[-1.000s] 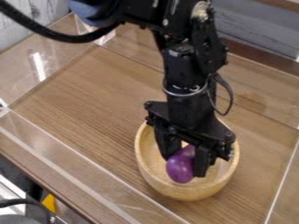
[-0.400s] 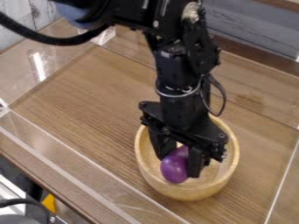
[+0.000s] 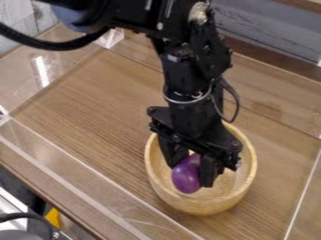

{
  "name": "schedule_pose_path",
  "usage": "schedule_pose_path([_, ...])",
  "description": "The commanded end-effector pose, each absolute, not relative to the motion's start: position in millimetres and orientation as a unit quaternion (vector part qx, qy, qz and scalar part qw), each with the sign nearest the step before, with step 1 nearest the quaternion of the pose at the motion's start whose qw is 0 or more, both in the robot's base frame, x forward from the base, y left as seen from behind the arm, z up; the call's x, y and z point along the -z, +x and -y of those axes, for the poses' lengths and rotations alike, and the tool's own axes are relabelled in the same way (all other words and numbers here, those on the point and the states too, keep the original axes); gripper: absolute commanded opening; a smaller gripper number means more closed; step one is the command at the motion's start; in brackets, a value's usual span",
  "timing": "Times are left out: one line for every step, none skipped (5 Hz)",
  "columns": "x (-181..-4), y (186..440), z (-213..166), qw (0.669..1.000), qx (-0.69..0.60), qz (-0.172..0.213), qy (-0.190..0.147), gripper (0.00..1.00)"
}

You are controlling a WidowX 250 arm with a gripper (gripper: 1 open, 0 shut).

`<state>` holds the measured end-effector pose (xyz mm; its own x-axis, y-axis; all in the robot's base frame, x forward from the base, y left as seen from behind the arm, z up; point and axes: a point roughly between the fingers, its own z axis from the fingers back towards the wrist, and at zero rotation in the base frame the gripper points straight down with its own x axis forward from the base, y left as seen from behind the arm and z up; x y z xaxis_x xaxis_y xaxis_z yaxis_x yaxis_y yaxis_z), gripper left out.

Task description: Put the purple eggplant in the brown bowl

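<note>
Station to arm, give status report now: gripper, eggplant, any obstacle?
Gripper shut on purple eggplant. Eggplant inside rim of brown bowl, not released. Nothing seen in the way.

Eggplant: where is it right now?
In the camera view, the eggplant is at the hand's fingertips, over the left part of the bowl.
</note>
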<state>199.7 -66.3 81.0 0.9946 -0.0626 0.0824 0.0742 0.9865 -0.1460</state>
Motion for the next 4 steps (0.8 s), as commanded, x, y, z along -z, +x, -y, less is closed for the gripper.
schedule_pose_path([-88.6,204.9,63.9,0.995,0.029,0.056,-0.074,1.0])
schedule_pose_path([-85.8,205.0,61.9,0.996,0.026,0.053,-0.071,1.0])
schedule_pose_path([-82.5,204.7,60.2,0.996,0.024,0.049,-0.068,1.0])
schedule_pose_path([-81.2,205.2,58.1,0.997,0.022,0.045,-0.065,1.0])
